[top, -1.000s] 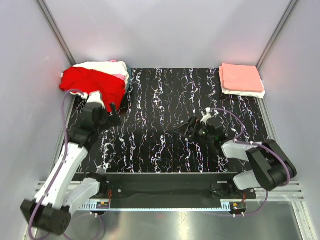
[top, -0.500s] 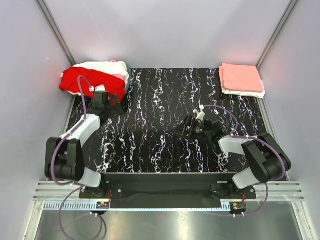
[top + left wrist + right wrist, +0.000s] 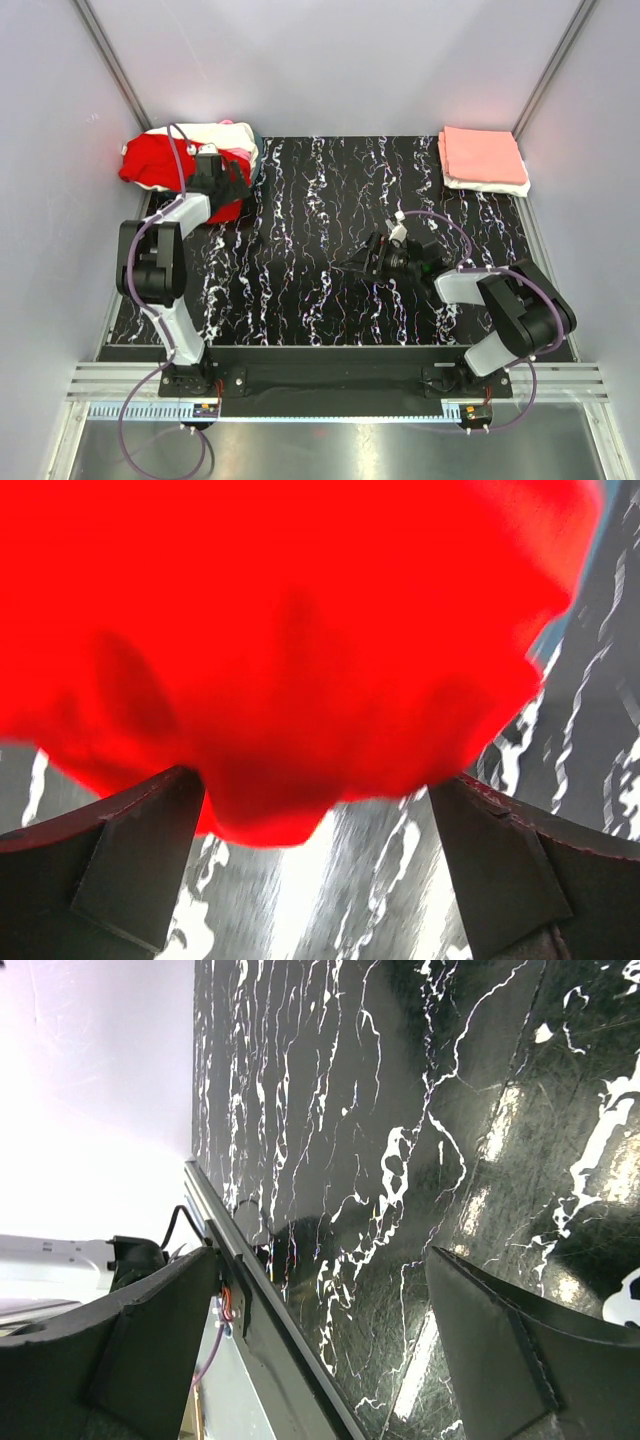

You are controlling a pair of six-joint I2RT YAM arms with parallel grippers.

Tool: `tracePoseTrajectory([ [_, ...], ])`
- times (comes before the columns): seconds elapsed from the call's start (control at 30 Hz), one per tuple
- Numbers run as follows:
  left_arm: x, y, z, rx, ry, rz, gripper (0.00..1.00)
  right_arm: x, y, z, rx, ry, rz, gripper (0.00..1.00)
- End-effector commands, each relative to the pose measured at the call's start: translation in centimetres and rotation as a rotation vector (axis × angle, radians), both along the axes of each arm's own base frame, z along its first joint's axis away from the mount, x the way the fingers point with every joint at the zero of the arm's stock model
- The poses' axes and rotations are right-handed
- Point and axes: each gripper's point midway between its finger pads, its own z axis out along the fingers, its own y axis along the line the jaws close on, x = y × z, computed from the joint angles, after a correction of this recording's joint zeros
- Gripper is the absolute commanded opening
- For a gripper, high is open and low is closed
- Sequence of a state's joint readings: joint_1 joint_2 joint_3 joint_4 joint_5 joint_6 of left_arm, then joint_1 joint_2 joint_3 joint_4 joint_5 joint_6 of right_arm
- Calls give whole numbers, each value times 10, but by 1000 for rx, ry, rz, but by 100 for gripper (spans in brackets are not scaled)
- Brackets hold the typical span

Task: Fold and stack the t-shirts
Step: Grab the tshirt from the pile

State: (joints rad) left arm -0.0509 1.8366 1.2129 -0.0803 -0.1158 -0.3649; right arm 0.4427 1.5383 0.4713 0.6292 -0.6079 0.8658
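Note:
A loose heap of t-shirts lies at the back left, with a bright red t-shirt point(image 3: 155, 165) on top of a cream-white one point(image 3: 215, 134). My left gripper point(image 3: 228, 176) reaches onto the red one's near right edge. In the left wrist view the red t-shirt point(image 3: 300, 630) fills the top, and its hem hangs between the spread fingers of the open left gripper point(image 3: 315, 825), which does not pinch it. A folded salmon-pink t-shirt point(image 3: 482, 154) rests on a folded white one point(image 3: 492, 186) at the back right. My right gripper point(image 3: 357, 264) hovers open and holds nothing at mid-table.
The black marbled table point(image 3: 320, 200) is closed in by pale walls on three sides. A metal rail point(image 3: 262, 1335) runs along its near edge, seen past the right gripper point(image 3: 320, 1330). A dark teal cloth edge point(image 3: 259, 150) shows at the right side of the heap.
My left arm has swung down and back to the red t-shirt. The right gripper has drifted slightly left and back, still open.

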Motion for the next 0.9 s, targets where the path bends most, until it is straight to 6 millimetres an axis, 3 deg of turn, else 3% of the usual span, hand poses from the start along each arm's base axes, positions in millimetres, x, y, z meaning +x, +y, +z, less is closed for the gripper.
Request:
tracePoseTrajectory([
  [0.0, 19, 3, 15, -21, -43, 22, 95, 10, 6, 19, 55, -60, 24, 93],
  [0.03, 20, 2, 9, -30, -31, 21, 93, 11, 5, 18, 58, -57, 20, 93],
  [0.13, 24, 0, 3, -47, -12, 27, 70, 12, 3, 17, 74, -43, 20, 92],
  [0.17, 24, 0, 2, -50, -9, 27, 55, 14, 2, 18, 82, -47, 16, 92],
  [0.23, 19, -2, -1, -60, -2, 20, 36, 14, 1, 16, 92, -29, 16, 92],
  [0.27, 17, -3, -1, -62, -1, 21, 18, 16, -1, 17, 101, -36, 11, 92],
  [0.3, 15, -3, 1, -64, -3, 22, 10, 15, -1, 15, 109, -19, 12, 92],
  [0.4, -1, 2, 12, -59, -12, 53, 2, 17, -4, 14, 129, -8, 6, 92],
  [0.5, -16, 8, 41, -51, -41, 90, 0, 18, -5, 15, 144, -5, 6, 92],
  [0.63, -27, 18, 126, -25, -159, 129, 0, 18, -6, 13, 149, 4, 10, 92],
  [0.7, -28, 20, 185, -18, -241, 124, 1, 18, -6, 14, 153, 5, 10, 93],
  [0.77, -34, 14, 218, -19, -261, 76, 2, 18, -8, 14, 161, 1, 9, 93],
  [0.8, -33, 8, 268, -33, -352, 46, 2, 18, -10, 16, 170, 4, 3, 93],
  [0.87, -43, -8, 297, -27, -369, -15, 4, 16, -18, 19, 195, -25, -17, 96],
])
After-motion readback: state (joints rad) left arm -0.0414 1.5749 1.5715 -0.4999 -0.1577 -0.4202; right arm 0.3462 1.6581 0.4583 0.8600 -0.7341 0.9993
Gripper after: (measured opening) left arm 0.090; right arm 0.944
